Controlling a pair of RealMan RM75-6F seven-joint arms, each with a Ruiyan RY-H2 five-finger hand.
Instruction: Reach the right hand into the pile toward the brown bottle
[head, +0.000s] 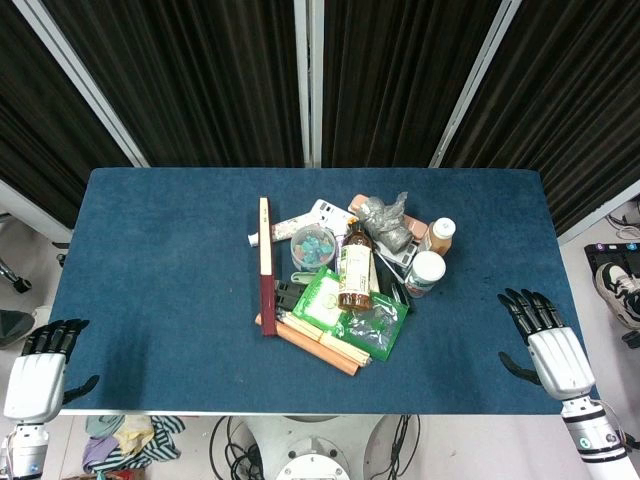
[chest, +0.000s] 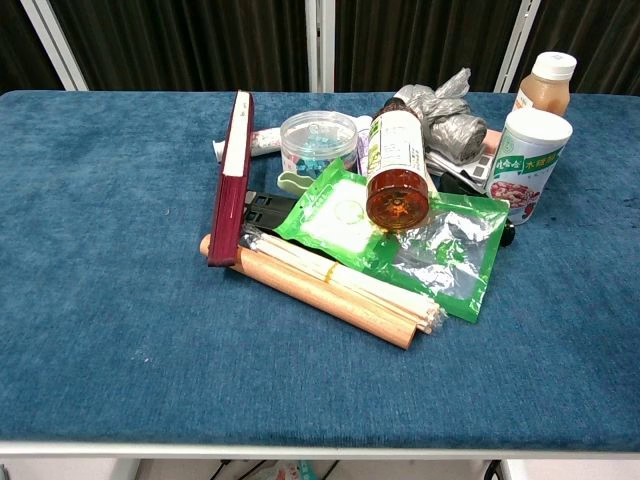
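Brown bottle (head: 355, 270) lying atop green packet (head: 350, 315), mid-pile on table (head: 160, 260). Right robot hand (head: 545, 340) empty, fingers spread, near table's right edge, well apart from pile. Left robot hand (head: 45, 365) empty, fingers apart.

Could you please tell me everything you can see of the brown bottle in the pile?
The brown bottle lies on its side in the middle of the pile, its round amber base toward the chest camera and its dark cap end pointing away. It looks like see-through brown glass or plastic, with a pale label wrapped around the body. It rests on the green packet. Neither hand touches it.
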